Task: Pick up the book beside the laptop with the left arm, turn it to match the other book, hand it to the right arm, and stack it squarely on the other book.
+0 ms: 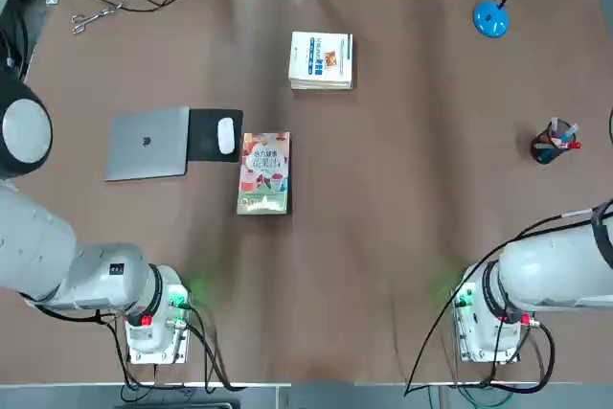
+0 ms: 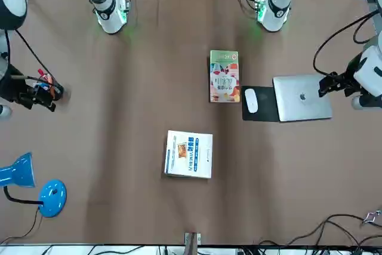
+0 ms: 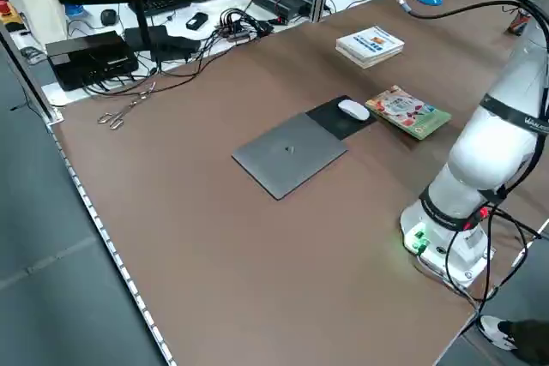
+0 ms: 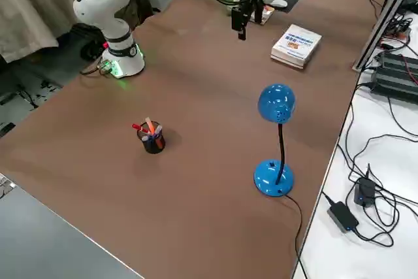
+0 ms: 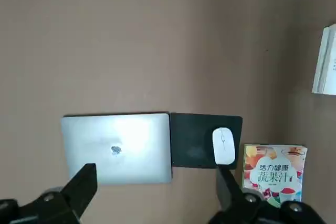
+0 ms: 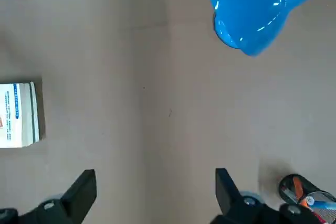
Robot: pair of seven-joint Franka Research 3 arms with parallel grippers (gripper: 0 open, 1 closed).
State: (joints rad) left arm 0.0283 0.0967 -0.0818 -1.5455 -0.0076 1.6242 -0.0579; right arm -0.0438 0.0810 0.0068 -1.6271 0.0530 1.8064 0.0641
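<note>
The book (image 1: 263, 172) with the peach and green cover lies flat on the table, just right of a black mouse pad that adjoins the closed silver laptop (image 1: 146, 144). The other book (image 1: 321, 60), white with blue text, lies farther back near the table's middle. My left gripper (image 5: 155, 192) hangs open high above the laptop's near edge, and the book (image 5: 274, 174) shows beside one finger. My right gripper (image 6: 155, 192) hangs open and empty high over the right side, with the other book (image 6: 18, 114) far off at the picture's edge.
A white mouse (image 1: 226, 135) sits on the mouse pad (image 1: 206, 133). A blue desk lamp (image 1: 490, 18) stands at the back right and a black pen holder (image 1: 553, 144) at the right edge. Scissors (image 1: 91, 17) and cables lie at the back left.
</note>
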